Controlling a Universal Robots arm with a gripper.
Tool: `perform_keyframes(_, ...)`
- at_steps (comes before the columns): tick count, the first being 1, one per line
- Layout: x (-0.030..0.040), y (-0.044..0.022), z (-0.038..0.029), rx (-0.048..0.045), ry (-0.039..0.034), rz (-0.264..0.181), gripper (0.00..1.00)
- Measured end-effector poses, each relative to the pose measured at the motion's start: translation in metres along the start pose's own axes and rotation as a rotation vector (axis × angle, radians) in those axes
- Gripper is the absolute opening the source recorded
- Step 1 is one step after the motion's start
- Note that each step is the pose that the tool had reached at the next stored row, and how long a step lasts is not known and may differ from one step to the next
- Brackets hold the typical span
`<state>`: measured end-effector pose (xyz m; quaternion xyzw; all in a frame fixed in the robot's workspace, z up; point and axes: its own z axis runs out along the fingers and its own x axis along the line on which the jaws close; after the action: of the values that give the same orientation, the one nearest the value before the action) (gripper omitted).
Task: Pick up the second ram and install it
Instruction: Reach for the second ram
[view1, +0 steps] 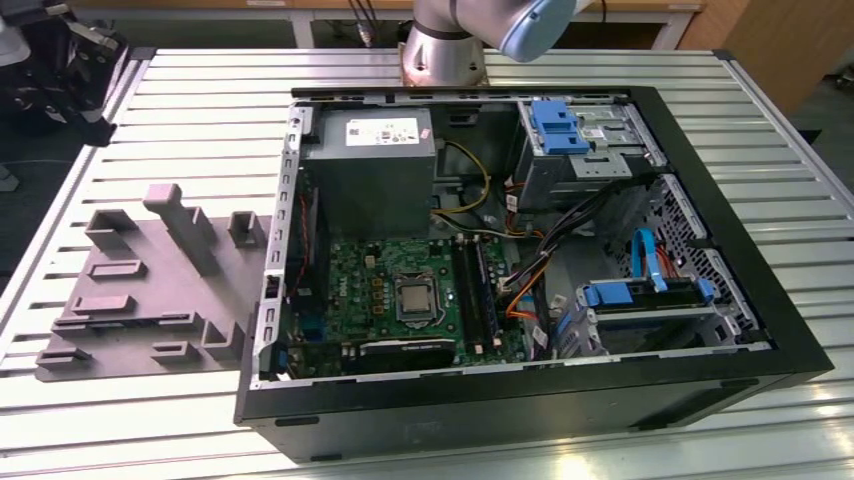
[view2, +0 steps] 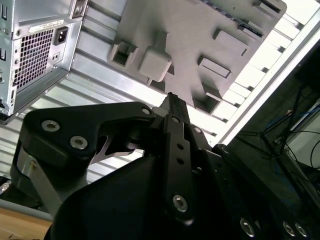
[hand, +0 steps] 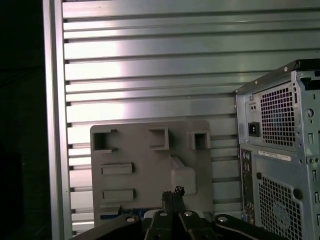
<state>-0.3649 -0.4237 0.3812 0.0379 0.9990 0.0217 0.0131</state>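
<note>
Near gripper (hand: 172, 192) — second ram (hand: 120, 214) on tray (hand: 140, 160)

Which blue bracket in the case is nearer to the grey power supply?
The blue bracket higher in the exterior view, level with the power supply; the other bracket lies lower.

Arm (view1: 451, 45) comes in at the exterior view's top edge, grey joint with a blue cap (view1: 537, 24). Tool (hand: 173, 191) empty-looking, fingers (view2: 175, 112) pressed together in both wrist views.
</note>
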Motion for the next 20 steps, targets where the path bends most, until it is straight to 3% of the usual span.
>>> perform_keyframes(20,0.0139,-0.0071,0.0037,0.0000,0.0000,0.000,0.11)
